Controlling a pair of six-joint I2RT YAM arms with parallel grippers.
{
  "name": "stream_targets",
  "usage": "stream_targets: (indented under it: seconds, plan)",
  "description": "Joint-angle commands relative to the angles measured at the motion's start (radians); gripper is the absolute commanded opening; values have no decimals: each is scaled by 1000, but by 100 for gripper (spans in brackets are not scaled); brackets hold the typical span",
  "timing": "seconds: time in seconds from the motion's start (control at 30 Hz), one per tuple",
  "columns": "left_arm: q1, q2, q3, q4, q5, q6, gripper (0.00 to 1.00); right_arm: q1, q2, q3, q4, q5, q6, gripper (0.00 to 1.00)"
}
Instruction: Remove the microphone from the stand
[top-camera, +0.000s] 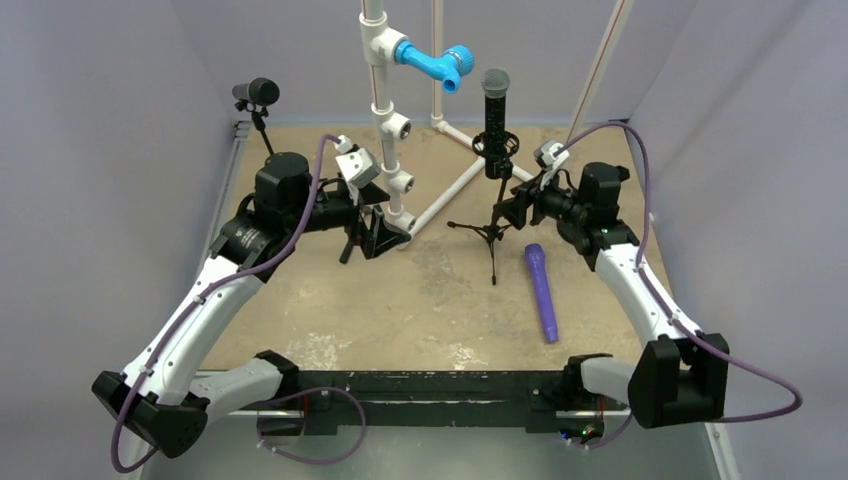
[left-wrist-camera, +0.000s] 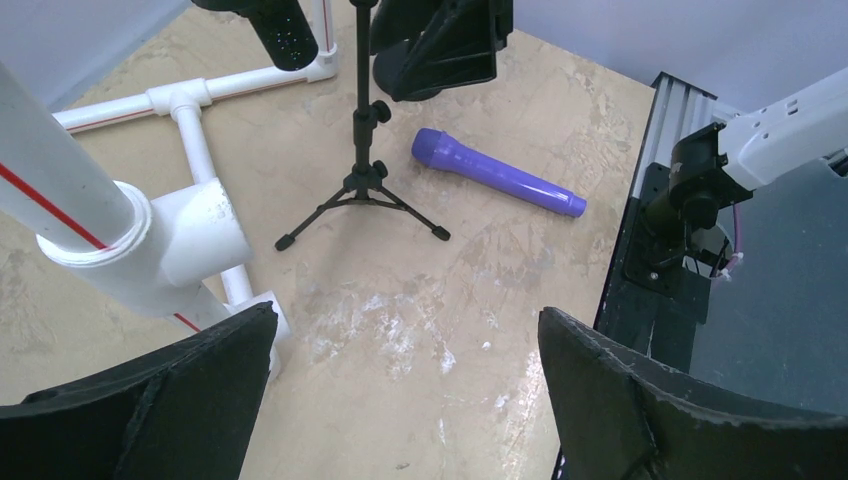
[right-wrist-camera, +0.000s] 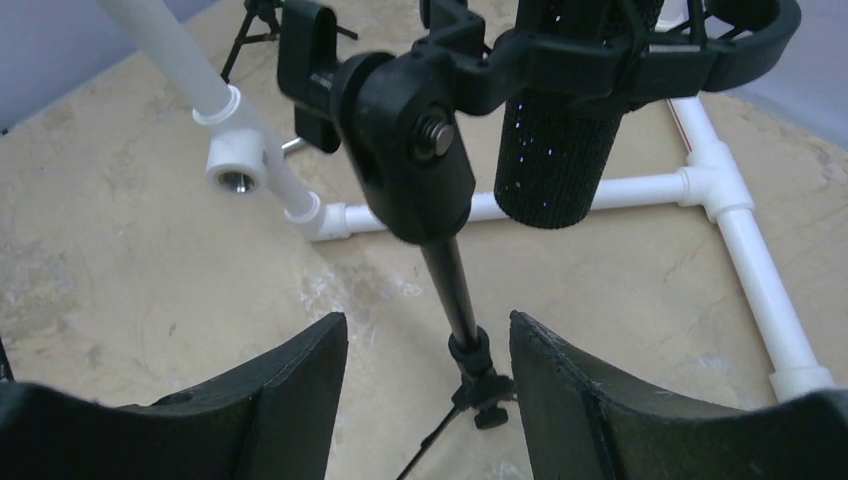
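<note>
Two robot arms reach over a sandy brown table (top-camera: 330, 310). The black microphone (top-camera: 496, 110) stands up straight at the back of the table, to the right of the middle. It sits in the round black holder (right-wrist-camera: 740, 45) at the top of the stand (top-camera: 490, 235). The stand has a thin pole and three little legs on the table. The right gripper (top-camera: 510, 205) is just beside the stand, partway up the pole. Its two fingers are apart and hold nothing. In the right wrist view the pole shows in the gap between the fingers, a bit past them, and the fingers do not touch it. The left gripper (top-camera: 365, 235) is on the other side, next to the white pipe frame (top-camera: 385, 125). Its fingers are spread very wide and hold nothing too. A purple microphone (top-camera: 541, 292) lies flat on the table, near the legs of the stand and close to the right arm. A blue pipe piece (top-camera: 435, 63) sticks out from the top of the white pipes. One more small black thing on a little stand (top-camera: 257, 95) is in the far left corner.
</note>
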Motion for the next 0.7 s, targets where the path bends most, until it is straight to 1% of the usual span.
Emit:
stream_targets:
  seconds: [0.0,0.13,0.23,0.53,0.67]
  plan:
    - [9,3,28,7,-7,31,100,26,38,4,231,28,93,58]
    - [9,2,25,4,-7,36,100,46,68,-12,291,70,131,53]
    - [8,3,25,4,-3,36,100,53,84,-23,327,70,141,45]
    - [10,2,13,14,5,36,100,85,99,-58,362,81,149,28]
    - [9,0,3,18,7,35,100,91,91,-81,365,84,151,15]
